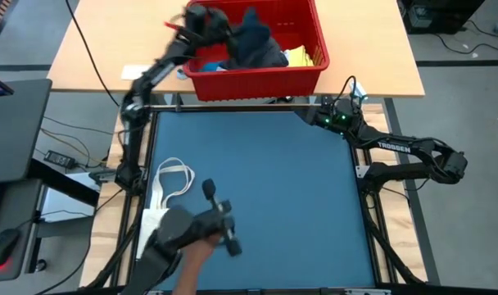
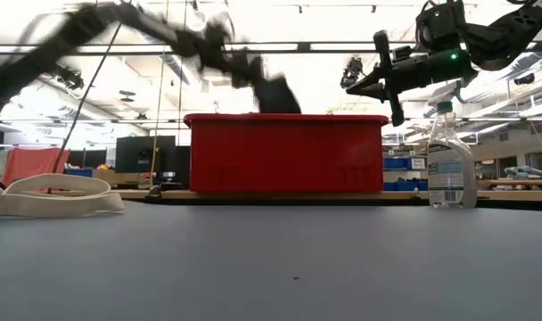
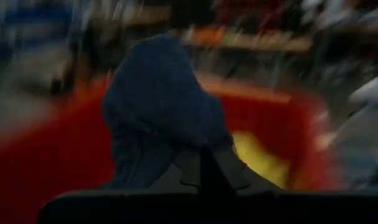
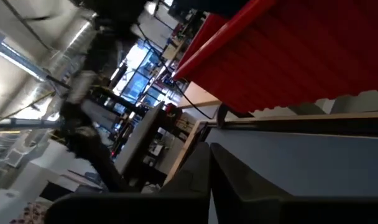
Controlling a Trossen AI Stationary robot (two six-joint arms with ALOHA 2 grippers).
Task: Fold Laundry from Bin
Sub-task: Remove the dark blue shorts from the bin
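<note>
The red bin (image 1: 257, 49) stands on the wooden table beyond the blue mat's far edge. It holds dark navy, dark grey (image 1: 269, 57), bright blue and yellow (image 1: 302, 56) cloth pieces. My left gripper (image 1: 224, 34) reaches over the bin from the left and is shut on a dark navy cloth (image 3: 158, 106), which also shows above the bin's rim in the low view (image 2: 280, 94). My right gripper (image 1: 314, 112) hovers shut and empty at the mat's far right corner, just in front of the bin (image 4: 301, 56). My left gripper pinches a bunched part of the navy cloth (image 3: 192, 146) between its two fingers, several layers gathered together. The fingers point nearly level above the bin from the table's left side. The cloth bulges past the fingertips, raised above the bin's rim; its lower part is hidden behind the bin wall.
A cream tote bag (image 1: 171, 184) with long handles lies at the mat's left edge. A person's hand with a black tool (image 1: 212, 225) reaches over the mat's near left part. A clear spray bottle (image 2: 449, 160) stands to the right of the bin.
</note>
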